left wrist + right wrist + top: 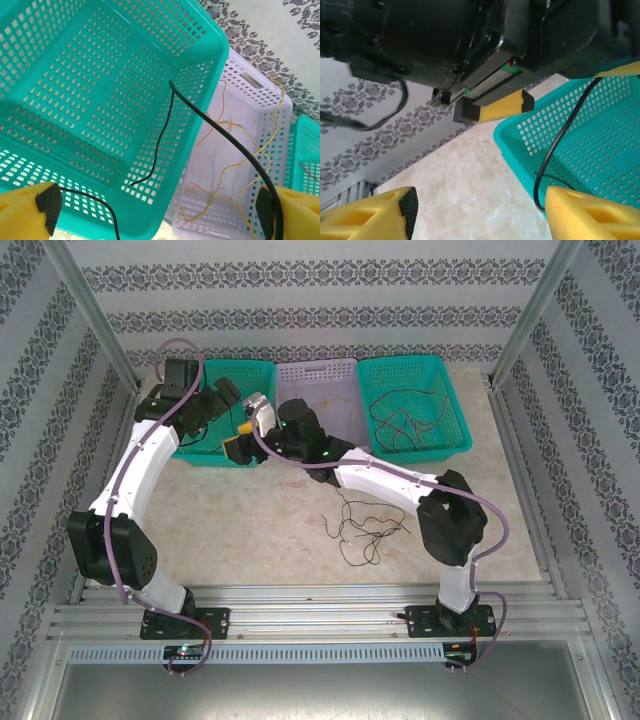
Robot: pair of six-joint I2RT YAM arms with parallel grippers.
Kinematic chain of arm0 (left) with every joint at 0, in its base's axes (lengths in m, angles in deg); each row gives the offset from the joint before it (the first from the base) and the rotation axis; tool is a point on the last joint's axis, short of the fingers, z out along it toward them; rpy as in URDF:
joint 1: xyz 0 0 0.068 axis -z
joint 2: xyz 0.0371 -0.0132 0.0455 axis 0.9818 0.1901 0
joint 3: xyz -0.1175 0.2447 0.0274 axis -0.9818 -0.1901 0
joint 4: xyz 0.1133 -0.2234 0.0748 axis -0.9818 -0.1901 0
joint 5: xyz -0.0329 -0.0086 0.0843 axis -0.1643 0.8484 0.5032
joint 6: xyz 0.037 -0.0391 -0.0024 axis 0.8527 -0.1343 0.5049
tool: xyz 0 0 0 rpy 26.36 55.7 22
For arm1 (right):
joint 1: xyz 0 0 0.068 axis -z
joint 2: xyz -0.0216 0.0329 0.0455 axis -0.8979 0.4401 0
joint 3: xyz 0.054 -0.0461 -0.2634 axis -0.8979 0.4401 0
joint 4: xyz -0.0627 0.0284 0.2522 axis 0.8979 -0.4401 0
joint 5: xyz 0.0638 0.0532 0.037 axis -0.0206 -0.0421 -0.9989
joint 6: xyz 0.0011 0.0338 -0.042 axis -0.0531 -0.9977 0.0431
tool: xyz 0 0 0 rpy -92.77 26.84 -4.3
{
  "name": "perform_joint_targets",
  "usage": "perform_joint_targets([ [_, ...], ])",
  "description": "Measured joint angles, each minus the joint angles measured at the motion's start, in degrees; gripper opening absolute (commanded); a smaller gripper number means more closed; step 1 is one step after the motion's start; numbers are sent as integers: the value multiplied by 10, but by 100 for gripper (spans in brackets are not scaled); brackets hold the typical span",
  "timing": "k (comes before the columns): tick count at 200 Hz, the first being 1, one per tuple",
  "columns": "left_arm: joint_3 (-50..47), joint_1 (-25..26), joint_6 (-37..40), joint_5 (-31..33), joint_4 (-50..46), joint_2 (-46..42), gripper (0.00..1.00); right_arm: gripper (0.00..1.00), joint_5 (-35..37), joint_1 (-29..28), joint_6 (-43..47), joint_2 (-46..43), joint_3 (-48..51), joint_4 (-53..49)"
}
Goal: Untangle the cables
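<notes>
Your left jaws stand wide open, black cable [220,132] lying against one finger. Your right jaws gape, gripping nothing.

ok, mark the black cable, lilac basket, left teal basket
black cable [171,86]: left wrist view, bend at the rim
lilac basket [240,91]: left wrist view, wall
left teal basket [75,90]: left wrist view, floor

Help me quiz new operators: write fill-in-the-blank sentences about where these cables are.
The cables in the pale purple basket are ____.
The cable reaching into the left green basket is ____.
The loose tangle lies on the ____.
Missing words: yellow; black; table.
</notes>
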State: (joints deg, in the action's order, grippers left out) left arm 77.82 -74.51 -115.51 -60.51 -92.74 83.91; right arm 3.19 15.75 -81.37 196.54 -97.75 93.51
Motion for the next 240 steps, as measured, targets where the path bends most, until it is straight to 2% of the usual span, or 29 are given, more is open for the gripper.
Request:
perform_joint_targets([
  [11, 0, -2, -4, -4, 0, 0, 100, 65, 18, -2, -2, 14, -6, 17],
  [19, 0, -5, -7, -9, 0, 0, 100, 57, 33, -2, -4, 25, -16, 26],
  [24, 0, -5, -9, -10, 0, 0, 100, 49, 42, -2, -6, 33, -23, 30],
  [35, 0, -8, -12, -15, 0, 0, 100, 24, 54, -2, -3, 52, -48, 34],
  [54, 0, -11, -16, -25, 0, 0, 100, 0, 75, -2, -10, 88, -98, 33],
  [82, 0, -20, -23, -39, 0, 0, 100, 0, 95, -2, -17, 119, -133, 24],
  [180, 52, -70, -45, -73, -4, 0, 100, 0, 108, -2, -24, 151, -138, 5],
  [186, 54, -71, -46, -73, -4, 0, 100, 5, 113, -2, -24, 154, -142, 4],
  [200, 54, -73, -46, -72, -5, 0, 100, 8, 123, -2, -28, 166, -158, 0],
  [216, 54, -73, -46, -69, -6, -2, 100, 7, 123, 1, -35, 199, -215, -31],
  [225, 51, -73, -44, -65, -6, -5, 100, 10, 118, 3, -37, 223, -260, -59],
  [231, 47, -73, -43, -59, -7, -9, 100, 17, 115, 4, -40, 242, -295, -77],
  [240, 38, -73, -40, -52, -7, -20, 100, 34, 111, 7, -40, 274, -360, -115],
])
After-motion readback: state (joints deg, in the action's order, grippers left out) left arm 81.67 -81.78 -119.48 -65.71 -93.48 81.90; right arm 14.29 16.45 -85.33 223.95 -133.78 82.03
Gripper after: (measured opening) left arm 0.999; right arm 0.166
